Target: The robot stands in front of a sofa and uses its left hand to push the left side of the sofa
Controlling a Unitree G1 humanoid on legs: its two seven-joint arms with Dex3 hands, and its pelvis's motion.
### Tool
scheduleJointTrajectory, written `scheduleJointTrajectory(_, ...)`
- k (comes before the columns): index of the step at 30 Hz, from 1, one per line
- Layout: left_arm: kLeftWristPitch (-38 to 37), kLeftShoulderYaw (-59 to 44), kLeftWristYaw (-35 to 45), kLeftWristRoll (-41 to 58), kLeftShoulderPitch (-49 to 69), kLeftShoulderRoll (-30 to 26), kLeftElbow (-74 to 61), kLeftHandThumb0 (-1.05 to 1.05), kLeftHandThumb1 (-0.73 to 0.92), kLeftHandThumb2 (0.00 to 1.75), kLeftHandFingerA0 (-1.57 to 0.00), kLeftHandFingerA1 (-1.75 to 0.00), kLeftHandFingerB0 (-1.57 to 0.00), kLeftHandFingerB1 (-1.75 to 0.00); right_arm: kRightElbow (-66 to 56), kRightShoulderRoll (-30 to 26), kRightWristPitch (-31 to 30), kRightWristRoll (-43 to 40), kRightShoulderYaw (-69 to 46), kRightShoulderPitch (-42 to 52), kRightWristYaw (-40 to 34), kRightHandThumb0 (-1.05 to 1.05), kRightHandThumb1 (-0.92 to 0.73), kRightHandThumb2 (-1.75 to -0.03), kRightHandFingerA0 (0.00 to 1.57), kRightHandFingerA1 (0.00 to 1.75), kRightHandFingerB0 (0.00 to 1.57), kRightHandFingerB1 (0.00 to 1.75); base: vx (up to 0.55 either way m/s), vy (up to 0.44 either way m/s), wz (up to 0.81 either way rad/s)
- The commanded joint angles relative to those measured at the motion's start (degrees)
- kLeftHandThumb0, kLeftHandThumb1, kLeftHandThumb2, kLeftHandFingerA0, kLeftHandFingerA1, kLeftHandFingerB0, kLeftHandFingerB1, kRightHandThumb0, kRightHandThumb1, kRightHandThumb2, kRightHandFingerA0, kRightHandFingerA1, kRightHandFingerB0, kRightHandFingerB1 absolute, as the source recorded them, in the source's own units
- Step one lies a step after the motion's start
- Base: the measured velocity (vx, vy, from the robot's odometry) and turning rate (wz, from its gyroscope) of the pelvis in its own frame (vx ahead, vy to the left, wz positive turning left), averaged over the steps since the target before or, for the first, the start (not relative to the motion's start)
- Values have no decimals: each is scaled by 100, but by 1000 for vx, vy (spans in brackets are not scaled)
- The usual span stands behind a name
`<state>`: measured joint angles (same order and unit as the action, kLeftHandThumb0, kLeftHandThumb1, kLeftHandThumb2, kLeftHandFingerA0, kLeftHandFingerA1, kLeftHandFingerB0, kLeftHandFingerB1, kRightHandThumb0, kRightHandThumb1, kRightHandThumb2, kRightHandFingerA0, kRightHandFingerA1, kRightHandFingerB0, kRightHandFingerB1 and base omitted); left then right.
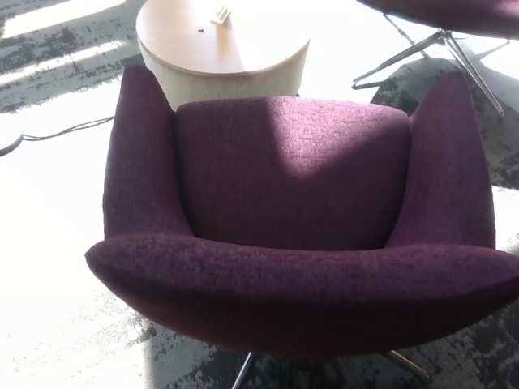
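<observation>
A purple fabric sofa chair point(296, 219) fills most of the head view, seen from above and behind its backrest point(300, 279). Its left side wing point(139, 154) rises at picture left and its right side wing point(454, 162) at picture right, with the seat cushion point(292, 166) between them. Metal legs point(243, 371) show under the backrest. Neither of my hands nor any part of my arms shows.
A round wooden side table point(219, 49) stands just beyond the chair's front left. Another purple chair on metal legs point(442, 44) is at the top right. A dark cable point(65, 130) runs across the patterned grey carpet at the left.
</observation>
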<state>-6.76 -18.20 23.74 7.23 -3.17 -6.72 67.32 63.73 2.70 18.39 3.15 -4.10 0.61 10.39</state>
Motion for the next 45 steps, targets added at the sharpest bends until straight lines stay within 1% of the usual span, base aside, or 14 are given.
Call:
scheduleJointTrajectory(1,-771,-148,114,180,-415,-311,-24,-42,28,103,-9,-60,-5,-57,143,-18,595,-265,-157,-105,211,-75,-62,-75,58,46,48,42,0,0,0)
scheduleJointTrajectory(2,-802,-166,112,181,-474,-359,-5,-42,28,103,-9,-60,-5,-57,158,-19,618,-269,-166,-113,226,-75,-62,-75,58,46,48,42,0,0,0)
scheduleJointTrajectory(3,-818,-195,89,193,-558,-430,-5,-105,65,111,-17,-75,-5,-63,147,-8,619,-288,-188,-125,229,-69,-74,-63,61,40,51,36,0,0,0)
scheduleJointTrajectory(10,-810,-548,178,395,-1388,-1062,114,-105,73,127,0,-54,-7,-32,-28,-31,644,-378,-260,-415,163,-71,-63,-102,40,53,19,42,0,0,0)
scheduleJointTrajectory(12,-796,-615,241,453,-1574,-1170,133,-105,73,127,-1,-52,-3,-31,-23,-66,649,-359,-260,-531,144,-74,-65,-102,38,51,18,41,0,0,0)
scheduleJointTrajectory(13,-798,-622,263,446,-1638,-1215,143,-105,75,130,-1,-49,0,-27,-23,-82,648,-380,-270,-553,194,-73,-80,-64,35,32,31,31,0,0,0)
scheduleJointTrajectory(24,-576,43,231,-26,-2822,-1574,192,-105,78,134,0,-26,0,-11,-90,-134,567,-559,-363,-590,483,-77,-82,-65,22,28,20,28,0,0,0)
scheduleJointTrajectory(26,-427,207,368,-65,-2963,-1584,243,-105,92,89,0,-1,0,-18,-100,-147,686,-459,-291,-555,460,-77,-84,-65,22,29,20,28,0,0,0)
scheduleJointTrajectory(33,-36,974,718,-393,-3346,-1378,376,-105,92,81,0,-2,0,-34,-84,-134,710,-426,-260,-571,389,-80,-82,-65,23,29,21,28,0,0,0)
scheduleJointTrajectory(35,-44,1124,712,-420,-3374,-1339,376,-105,71,128,0,-37,0,-23,-82,-145,719,-423,-256,-579,394,-79,-82,-65,23,29,21,28,0,0,0)
scheduleJointTrajectory(36,-60,1339,708,-572,-3388,-1229,353,-105,92,83,0,-5,0,-39,-81,-138,685,-449,-262,-560,446,-80,-82,-66,21,28,20,27,0,0,0)
scheduleJointTrajectory(39,-18,1584,741,-642,-3369,-1139,341,-105,92,80,0,-13,0,-40,-121,-117,662,-481,-267,-507,473,-79,-81,-66,22,28,22,28,0,0,0)
scheduleJointTrajectory(40,58,1759,763,-743,-3355,-1055,335,-105,71,127,0,-32,-9,-30,-123,-126,706,-428,-227,-474,432,-79,-83,-66,24,29,23,28,0,0,0)
scheduleJointTrajectory(45,108,2124,723,-869,-3303,-916,300,-105,72,125,0,-36,-7,-34,-150,-101,703,-415,-200,-435,369,-80,-78,-67,26,30,22,29,0,0,0)
